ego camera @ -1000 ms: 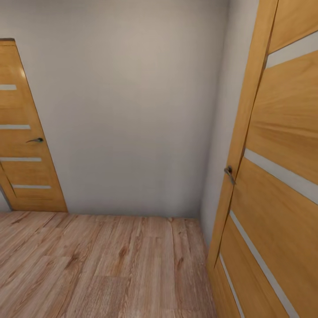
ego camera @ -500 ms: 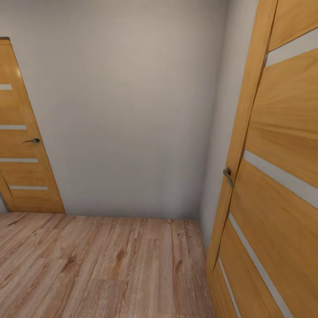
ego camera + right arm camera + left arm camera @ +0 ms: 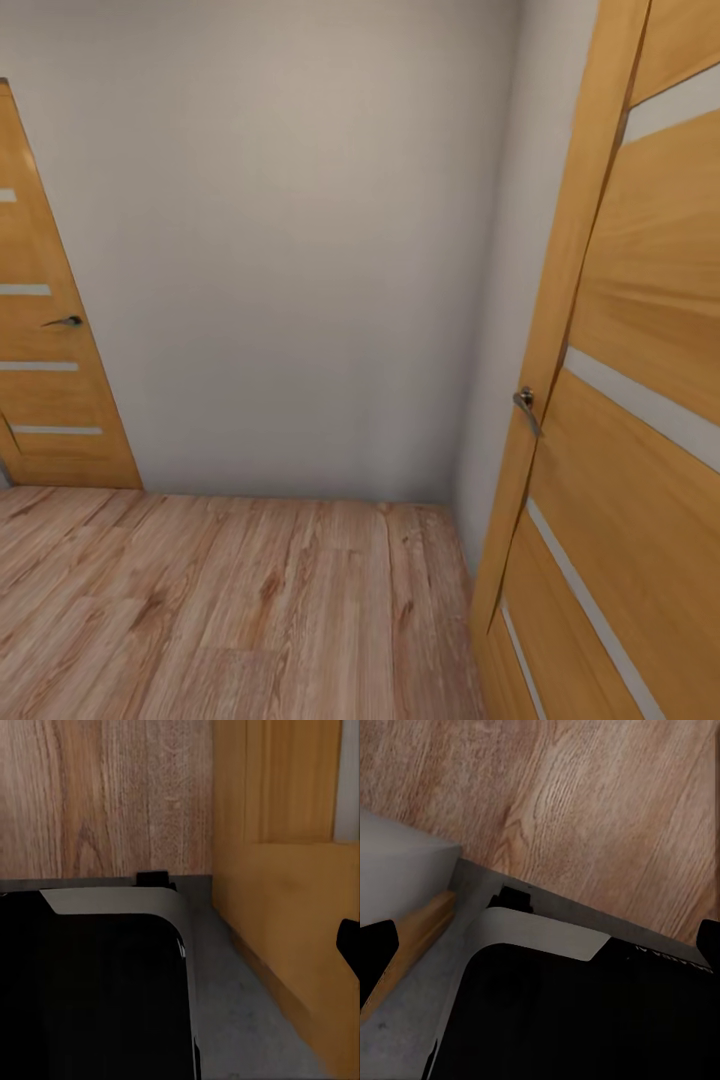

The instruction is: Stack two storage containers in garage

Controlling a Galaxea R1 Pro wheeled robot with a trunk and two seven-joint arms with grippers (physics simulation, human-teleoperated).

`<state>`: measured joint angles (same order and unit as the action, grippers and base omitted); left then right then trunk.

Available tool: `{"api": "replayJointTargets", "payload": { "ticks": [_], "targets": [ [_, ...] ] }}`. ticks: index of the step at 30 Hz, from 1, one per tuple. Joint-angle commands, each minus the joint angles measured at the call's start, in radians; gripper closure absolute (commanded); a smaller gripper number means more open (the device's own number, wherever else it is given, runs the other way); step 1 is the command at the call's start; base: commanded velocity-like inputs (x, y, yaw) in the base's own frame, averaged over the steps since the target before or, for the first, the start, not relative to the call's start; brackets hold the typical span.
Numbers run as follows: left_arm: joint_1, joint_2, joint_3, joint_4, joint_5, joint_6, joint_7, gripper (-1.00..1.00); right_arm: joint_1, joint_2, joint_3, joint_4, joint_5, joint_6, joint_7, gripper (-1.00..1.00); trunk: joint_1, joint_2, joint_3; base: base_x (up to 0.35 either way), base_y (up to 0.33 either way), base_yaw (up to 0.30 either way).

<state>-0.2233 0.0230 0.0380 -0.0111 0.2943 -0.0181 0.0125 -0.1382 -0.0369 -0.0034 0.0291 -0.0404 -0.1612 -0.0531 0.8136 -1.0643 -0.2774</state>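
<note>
Plank floor [image 3: 230, 600], wall [image 3: 300, 250], two doors [image 3: 640, 400]

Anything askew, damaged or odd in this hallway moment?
Nothing stands out. The near wooden door at right stands open beside the white wall; the far door at left looks intact, handle in place. The plank floor shows no spill or debris.

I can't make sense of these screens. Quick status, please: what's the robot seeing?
Grippers: state can't be told. No orange bins in sight; wood plank floor just ahead. Ahead: blank wall, wooden door on the left, open door close on the right.
</note>
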Motion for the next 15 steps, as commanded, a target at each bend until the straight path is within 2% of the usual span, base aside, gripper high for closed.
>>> {"api": "replayJointTargets", "payload": {
  "ticks": [1, 15],
  "targets": [
    [-0.001, 0.0, 0.003, 0.0, 0.002, -0.002, 0.001, -1.0, -0.001, 0.0, 0.0, 0.003, -0.004, -0.006, -0.001, -1.0, 0.001, -0.001, -0.001, 0.314, 0.0, 0.0],
    [-0.001, 0.001, 0.003, 0.0, 0.002, 0.0, 0.001, -1.0, -0.001, 0.001, 0.0, 0.003, -0.004, -0.006, -0.005, -1.0, 0.001, -0.001, -0.001, 0.318, 0.0, 0.0]
  ]
}}
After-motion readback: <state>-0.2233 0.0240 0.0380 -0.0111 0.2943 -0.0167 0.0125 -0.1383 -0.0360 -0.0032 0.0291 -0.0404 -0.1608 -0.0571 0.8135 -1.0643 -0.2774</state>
